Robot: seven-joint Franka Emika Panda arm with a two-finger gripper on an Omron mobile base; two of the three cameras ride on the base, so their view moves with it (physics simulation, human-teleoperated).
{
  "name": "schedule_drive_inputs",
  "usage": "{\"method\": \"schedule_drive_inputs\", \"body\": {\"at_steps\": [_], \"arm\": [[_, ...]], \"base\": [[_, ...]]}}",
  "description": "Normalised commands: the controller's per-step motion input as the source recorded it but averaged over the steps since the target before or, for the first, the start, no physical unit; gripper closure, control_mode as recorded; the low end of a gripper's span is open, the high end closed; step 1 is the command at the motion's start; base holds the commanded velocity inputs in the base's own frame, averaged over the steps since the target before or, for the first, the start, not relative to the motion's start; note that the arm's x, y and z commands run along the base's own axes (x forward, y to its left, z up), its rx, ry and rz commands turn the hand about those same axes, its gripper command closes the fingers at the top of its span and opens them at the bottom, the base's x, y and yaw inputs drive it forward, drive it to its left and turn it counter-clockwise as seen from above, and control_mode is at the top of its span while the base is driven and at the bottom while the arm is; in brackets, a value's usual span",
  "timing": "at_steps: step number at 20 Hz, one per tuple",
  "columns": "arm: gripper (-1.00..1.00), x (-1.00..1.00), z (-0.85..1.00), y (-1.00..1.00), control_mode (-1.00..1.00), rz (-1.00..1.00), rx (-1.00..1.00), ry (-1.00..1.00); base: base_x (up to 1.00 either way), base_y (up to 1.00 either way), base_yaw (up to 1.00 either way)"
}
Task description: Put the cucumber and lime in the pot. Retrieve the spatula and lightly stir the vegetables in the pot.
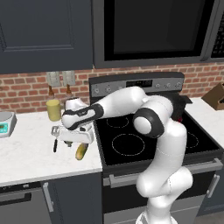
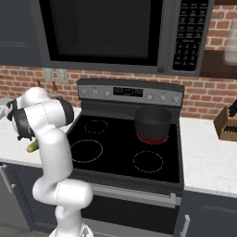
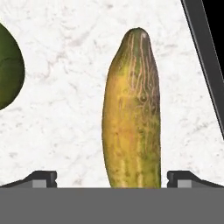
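Your gripper (image 3: 112, 179) is spread wide and holding nothing — one fingertip on each side of the cucumber (image 3: 132, 113), which lies flat on the white counter (image 3: 61, 131). Its near end is cut off in the hand view. The lime (image 3: 8, 65) is half out of frame at the edge. The spatula (image 1: 55, 139) is partly hidden behind the hand; the pot (image 2: 152, 123) sits on the stove's back burner.

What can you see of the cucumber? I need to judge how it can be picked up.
The cucumber is a short oblong vegetable, yellowish with darker green shading and fine veined streaks, tapering to a rounded tip. It lies flat on the white marbled counter beside the stove's edge, untouched. It lies lengthwise between the fingertips of the open gripper; the lime sits apart from it.
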Motion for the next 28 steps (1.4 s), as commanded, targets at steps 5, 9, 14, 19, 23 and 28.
{"method": "schedule_drive_inputs", "body": {"at_steps": [5,9,14,19,23,28], "arm": [[-1.0,0.0,-0.32,-0.22,-1.0,-0.18,-0.1,-0.01],[-1.0,0.0,-0.21,-0.32,-1.0,-0.14,-0.11,0.0],[-1.0,0.05,-0.28,-0.1,-1.0,-0.07,-0.09,-0.01],[-1.0,0.17,-0.37,0.0,-1.0,0.0,-0.02,-0.06],[1.0,0.02,-0.22,0.0,-1.0,0.0,0.0,-0.13],[1.0,-0.14,0.02,-0.13,-1.0,0.0,-0.01,-0.25]], "base": [[0.0,0.0,0.0],[0.0,0.0,0.0],[0.0,0.0,0.0],[0.0,0.0,0.0],[0.0,0.0,0.0],[0.0,0.0,0.0]]}}
